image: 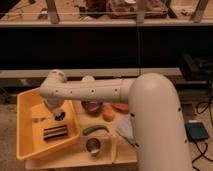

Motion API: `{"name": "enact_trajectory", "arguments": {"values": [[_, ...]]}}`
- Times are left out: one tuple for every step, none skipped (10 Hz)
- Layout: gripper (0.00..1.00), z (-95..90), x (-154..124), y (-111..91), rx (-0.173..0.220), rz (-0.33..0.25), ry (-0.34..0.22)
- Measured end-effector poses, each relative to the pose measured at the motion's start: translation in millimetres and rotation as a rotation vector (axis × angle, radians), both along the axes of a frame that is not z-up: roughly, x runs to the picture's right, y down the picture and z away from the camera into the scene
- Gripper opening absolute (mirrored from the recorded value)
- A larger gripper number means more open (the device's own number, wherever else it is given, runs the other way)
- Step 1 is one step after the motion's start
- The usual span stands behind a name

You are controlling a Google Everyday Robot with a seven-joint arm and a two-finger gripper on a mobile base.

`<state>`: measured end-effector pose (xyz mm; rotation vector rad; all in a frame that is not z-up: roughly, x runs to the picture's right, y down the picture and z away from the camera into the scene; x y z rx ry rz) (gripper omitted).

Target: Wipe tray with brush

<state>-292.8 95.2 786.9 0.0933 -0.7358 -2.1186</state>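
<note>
So the wooden surface (102, 150) is pretty crowded. The big yellow-orange tray (30, 145) takes up the left end of it, sitting a bit skewed with its near corner close to the front edge. A dark striped block is lying flat on the tray floor, toward the near right side, nothing touching it.

The robot's white arm (95, 92) reaches across from the right and bends down into the tray. The hand (59, 115) hangs over the tray's middle, just above and behind the block, not on it. Can't tell whether its fingers are apart or together, they just read as a dark blob from here.

Right of the tray: a green curved vegetable (95, 129) just beside the tray wall, a small metal cup (93, 146) near the front edge, a pale yellow long thing (114, 148) beside it, an orange fruit (108, 114), something dark purple (91, 106) half hidden under the arm, and a grey cloth-like piece (125, 127) against the robot's body.

Room-wise: a long dark shelf or counter (100, 50) runs behind the surface, with a railing and cluttered tables further back. A blue-grey box (198, 132) with cables sits on the floor at right.
</note>
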Motion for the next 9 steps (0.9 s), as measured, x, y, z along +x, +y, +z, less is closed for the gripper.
{"name": "enact_trajectory", "arguments": {"values": [[0.1,2.7,-15.6,5.5,-0.014,-0.015,-0.026],[0.1,3.4,-26.1,10.6,-0.022,-0.028,-0.044],[0.1,0.9,-40.3,22.3,-0.034,-0.051,-0.071],[0.1,-1.4,-45.3,32.0,-0.043,-0.066,-0.087],[0.1,-7.3,-49.7,43.6,-0.048,-0.084,-0.105],[0.1,-12.3,-50.3,52.6,-0.052,-0.097,-0.115],[0.1,-22.4,-52.5,68.0,-0.059,-0.115,-0.13],[0.1,-28.2,-49.3,77.1,-0.062,-0.122,-0.134],[0.1,-32.1,-42.7,83.6,-0.064,-0.124,-0.135]]}}
